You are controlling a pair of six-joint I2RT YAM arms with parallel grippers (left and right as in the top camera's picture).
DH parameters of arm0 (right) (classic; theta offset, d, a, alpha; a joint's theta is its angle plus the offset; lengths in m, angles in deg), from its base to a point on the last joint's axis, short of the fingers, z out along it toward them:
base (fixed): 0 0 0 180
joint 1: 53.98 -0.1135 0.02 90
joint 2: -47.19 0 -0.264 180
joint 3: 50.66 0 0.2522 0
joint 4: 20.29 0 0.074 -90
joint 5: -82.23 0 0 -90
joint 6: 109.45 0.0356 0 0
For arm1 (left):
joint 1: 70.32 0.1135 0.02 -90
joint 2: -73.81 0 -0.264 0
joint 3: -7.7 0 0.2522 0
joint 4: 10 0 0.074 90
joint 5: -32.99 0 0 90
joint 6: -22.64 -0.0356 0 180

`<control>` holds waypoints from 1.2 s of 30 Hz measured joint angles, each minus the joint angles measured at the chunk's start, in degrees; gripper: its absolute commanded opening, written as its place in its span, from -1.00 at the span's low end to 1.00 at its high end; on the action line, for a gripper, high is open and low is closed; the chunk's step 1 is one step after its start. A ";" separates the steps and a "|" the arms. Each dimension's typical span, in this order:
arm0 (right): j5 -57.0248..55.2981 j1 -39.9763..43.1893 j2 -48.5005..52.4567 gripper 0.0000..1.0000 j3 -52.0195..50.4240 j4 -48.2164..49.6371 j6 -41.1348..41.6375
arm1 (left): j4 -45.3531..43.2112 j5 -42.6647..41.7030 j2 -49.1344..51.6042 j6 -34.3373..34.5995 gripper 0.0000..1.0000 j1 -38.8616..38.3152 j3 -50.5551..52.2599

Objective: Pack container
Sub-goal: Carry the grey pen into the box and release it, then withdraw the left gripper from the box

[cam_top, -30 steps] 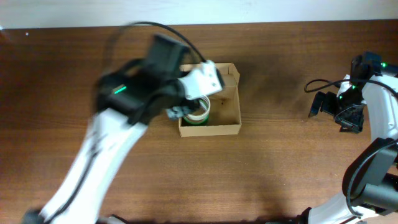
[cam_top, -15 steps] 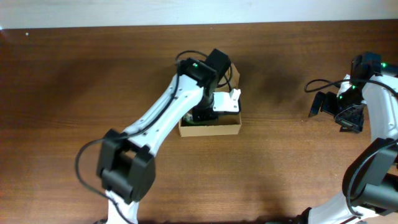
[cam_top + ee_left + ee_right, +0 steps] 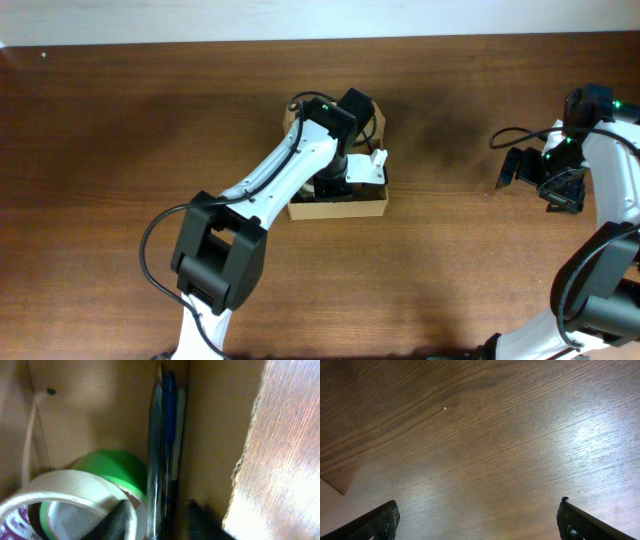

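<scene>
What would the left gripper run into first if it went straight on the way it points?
The left gripper would probably meet the pens lying along the container wall; depth is unclear.

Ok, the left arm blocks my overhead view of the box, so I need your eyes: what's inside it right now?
Observer: The left wrist view shows a green tape roll inside the box, with a cream tape roll partly covering it.
Operator: Anything besides tape?
Observer: Yes, pens, one clear and one blue, lie along the side wall right beside the rolls.
Operator: And the other arm, is it carrying anything?
Observer: No. The right gripper is open, with only bare wooden table under it.
</scene>
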 measured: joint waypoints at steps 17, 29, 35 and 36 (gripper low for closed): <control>0.00 0.00 0.00 0.98 0.00 0.00 0.00 | 19.96 9.11 -2.97 15.76 0.00 -0.11 -32.50; 5.01 0.00 0.00 0.98 0.00 7.06 0.04 | 18.08 17.53 -12.46 39.87 0.02 25.46 -33.35; 8.39 0.00 0.00 0.98 0.00 13.60 3.69 | 16.04 9.27 -10.73 46.45 0.02 38.14 -29.73; 8.81 0.00 0.00 0.98 0.00 14.38 4.46 | 15.43 6.99 -10.01 46.88 0.02 39.47 -28.85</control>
